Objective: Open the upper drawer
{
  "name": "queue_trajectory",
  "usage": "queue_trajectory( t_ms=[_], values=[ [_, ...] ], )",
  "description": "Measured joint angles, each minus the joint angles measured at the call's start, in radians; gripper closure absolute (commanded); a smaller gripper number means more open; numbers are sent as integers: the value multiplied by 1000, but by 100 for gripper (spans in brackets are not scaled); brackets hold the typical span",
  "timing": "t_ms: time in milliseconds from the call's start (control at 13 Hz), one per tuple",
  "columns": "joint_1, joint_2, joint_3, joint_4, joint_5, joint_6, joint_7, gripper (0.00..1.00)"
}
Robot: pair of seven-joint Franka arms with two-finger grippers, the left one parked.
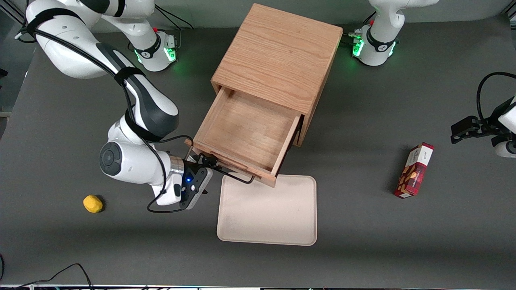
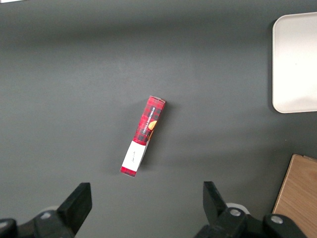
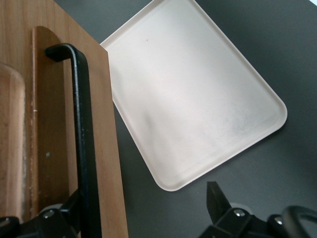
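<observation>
The oak cabinet [image 1: 278, 56] stands mid-table. Its upper drawer [image 1: 246, 129] is pulled far out toward the front camera and its inside is bare. The thin black wire handle [image 1: 238, 177] runs along the drawer's front. My right gripper [image 1: 207, 163] is at the handle's end nearer the working arm. In the right wrist view the gripper [image 3: 146, 208] is open, jaws wide apart. The handle [image 3: 81, 139] passes right beside one finger [image 3: 69, 210]; the other finger [image 3: 215, 198] is well apart over the table. The bottommost drawer is hidden under the upper one.
A cream tray [image 1: 268, 209] lies in front of the open drawer, its edge under the drawer front; it also shows in the right wrist view [image 3: 193, 94]. A yellow lump [image 1: 92, 204] lies toward the working arm's end. A red snack box [image 1: 415, 171] lies toward the parked arm's end.
</observation>
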Motion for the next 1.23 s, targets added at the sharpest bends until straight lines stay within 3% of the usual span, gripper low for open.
queue_trajectory(
  t_ms=[462, 1231],
  values=[
    [7, 3, 8, 26, 0, -43, 57, 0],
    [-8, -64, 78, 185, 19, -367, 378, 0]
  ],
)
